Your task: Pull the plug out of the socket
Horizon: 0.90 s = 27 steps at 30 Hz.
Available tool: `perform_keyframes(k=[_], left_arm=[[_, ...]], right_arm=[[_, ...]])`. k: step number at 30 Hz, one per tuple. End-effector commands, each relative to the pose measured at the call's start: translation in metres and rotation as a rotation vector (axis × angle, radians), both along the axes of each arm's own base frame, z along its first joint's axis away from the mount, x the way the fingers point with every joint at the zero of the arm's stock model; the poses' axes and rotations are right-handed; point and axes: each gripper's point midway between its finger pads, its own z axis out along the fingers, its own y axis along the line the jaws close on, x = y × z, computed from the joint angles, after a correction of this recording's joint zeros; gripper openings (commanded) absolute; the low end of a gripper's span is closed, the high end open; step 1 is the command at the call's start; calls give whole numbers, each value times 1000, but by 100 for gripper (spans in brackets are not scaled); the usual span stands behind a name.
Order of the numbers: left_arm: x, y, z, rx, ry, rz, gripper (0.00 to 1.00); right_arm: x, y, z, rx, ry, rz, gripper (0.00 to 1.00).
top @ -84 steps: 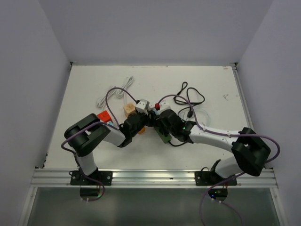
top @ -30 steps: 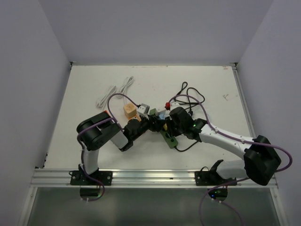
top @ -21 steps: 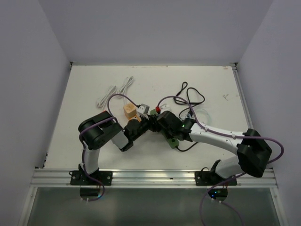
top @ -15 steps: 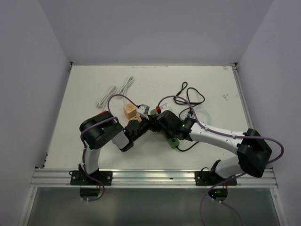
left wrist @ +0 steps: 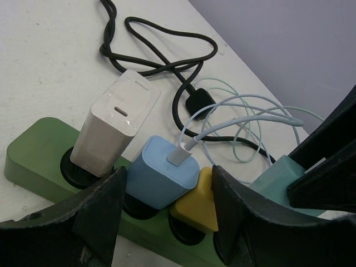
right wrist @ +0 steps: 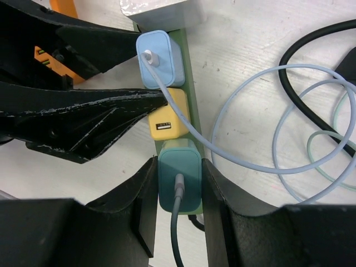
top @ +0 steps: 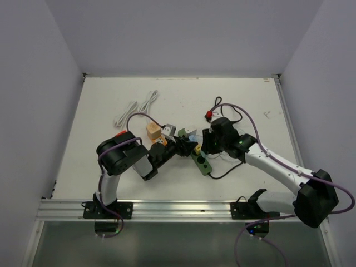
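A green power strip [top: 203, 164] lies mid-table and holds a white charger [left wrist: 114, 130], a blue charger [left wrist: 161, 172] and a yellow plug [left wrist: 197, 200]. My right gripper [right wrist: 179, 178] is shut on a teal plug [right wrist: 179, 167] with a grey cord, right after the yellow plug [right wrist: 167, 119]. The teal plug [left wrist: 275, 178] sits a little higher than the yellow one; its pins are hidden. My left gripper [left wrist: 167, 200] is open, its fingers [left wrist: 103, 214] straddling the blue charger and yellow plug, low on the strip [left wrist: 39, 150].
A black cable [top: 228, 114] and pale blue cords [right wrist: 250, 139] lie coiled just right of the strip. A white cable [top: 139, 105] lies at the back left. A tan block [top: 152, 130] sits beside my left gripper [top: 181, 147].
My right wrist has swung to the right and toward the back, away from above the strip, still gripping the teal plug. The left arm and the strip have barely moved.
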Motion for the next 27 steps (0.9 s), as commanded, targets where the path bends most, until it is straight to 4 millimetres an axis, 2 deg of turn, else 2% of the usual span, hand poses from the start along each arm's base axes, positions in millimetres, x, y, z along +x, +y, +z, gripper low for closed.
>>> perform_keyframes(k=[1, 6, 13, 19, 21, 22, 24, 25, 27], left_arm=[[-63, 87, -164, 564, 358, 3, 64], [-58, 83, -156, 563, 344, 3, 64], [-47, 76, -136, 559, 308, 10, 65], [-38, 68, -114, 542, 273, 14, 67], [-35, 66, -107, 547, 265, 17, 67], [-32, 64, -103, 545, 260, 19, 67], [-32, 66, -97, 551, 262, 25, 69], [-33, 67, -95, 550, 260, 27, 70], [-31, 66, -80, 535, 239, 32, 72]], right_arm=[[14, 21, 20, 94, -59, 24, 0], [14, 12, 26, 43, -65, 14, 0], [15, -24, 94, 98, -209, -67, 0], [23, -56, 115, 134, -252, -150, 0], [34, -75, 118, 154, -251, -241, 0], [42, -92, 119, 158, -254, -302, 0], [57, -108, 121, 185, -259, -382, 0], [65, -124, 123, 216, -258, -431, 0], [84, -140, 122, 290, -255, -518, 0]])
